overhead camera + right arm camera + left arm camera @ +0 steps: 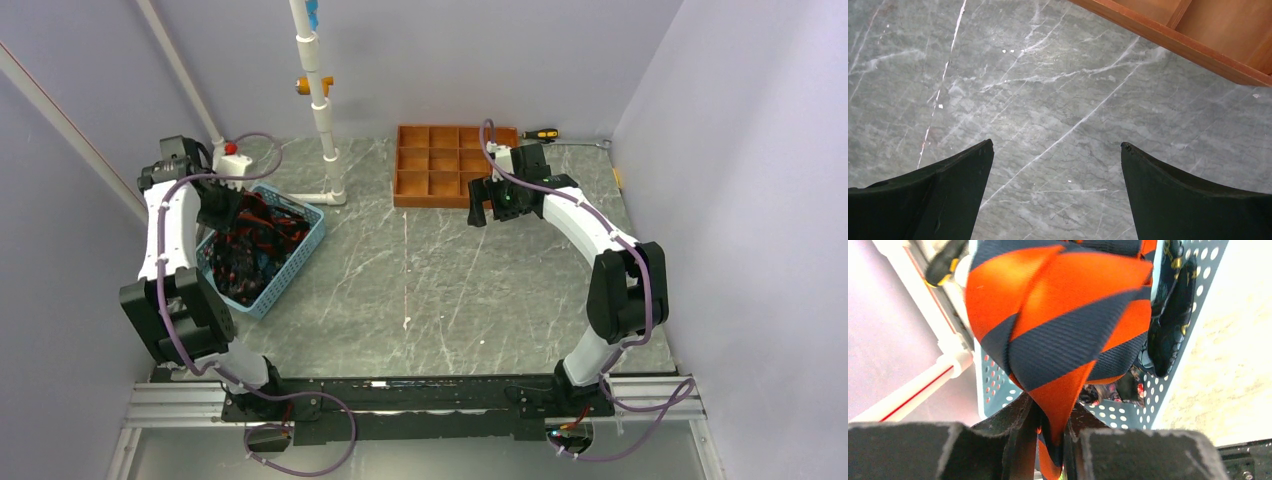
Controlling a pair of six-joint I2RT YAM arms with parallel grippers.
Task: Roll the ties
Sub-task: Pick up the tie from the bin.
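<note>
A heap of ties (250, 245), black with orange-red patterns, fills the blue perforated basket (305, 245) at the left. My left gripper (222, 205) is above the basket's far end. In the left wrist view it (1050, 412) is shut on the striped tie (1063, 325), whose orange and dark bands bunch between the two fingers. Other dark patterned ties (1168, 315) lie behind it against the basket wall (1198, 295). My right gripper (482, 205) hovers near the tray's front edge, and its wrist view shows it (1057, 147) open over bare marble.
An orange-brown gridded tray (440, 165) stands at the back centre; its edge (1168, 42) shows in the right wrist view. A white pipe stand (322, 110) rises behind the basket. A screwdriver (540, 134) lies by the tray.
</note>
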